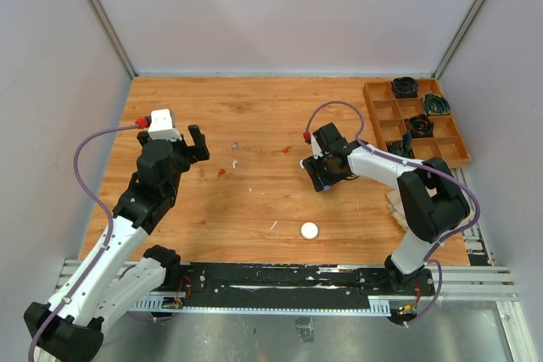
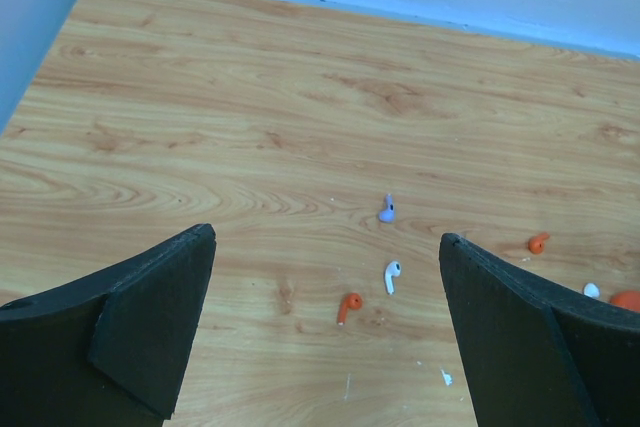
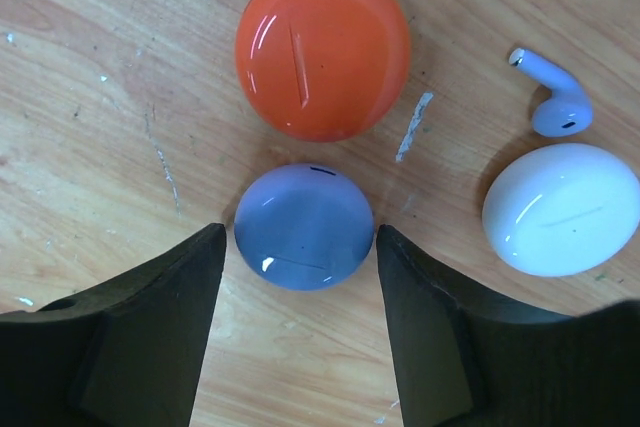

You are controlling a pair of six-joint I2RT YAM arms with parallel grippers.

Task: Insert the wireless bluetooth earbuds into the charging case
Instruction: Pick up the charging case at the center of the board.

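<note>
While the left gripper [image 2: 326, 237] hangs wide open near a lilac bud [image 2: 387, 210], a white bud [image 2: 392, 276] and an orange bud [image 2: 348, 307] lying loose on the table [image 2: 250, 97], the right gripper [image 3: 300, 242] straddles the closed lilac case [image 3: 303, 217], jaws just beside its sides, though whether they grip it is unclear

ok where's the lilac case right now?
Right wrist view: the lilac charging case sits between the right gripper's fingers, just below the orange case, with the white case to its right.
</note>
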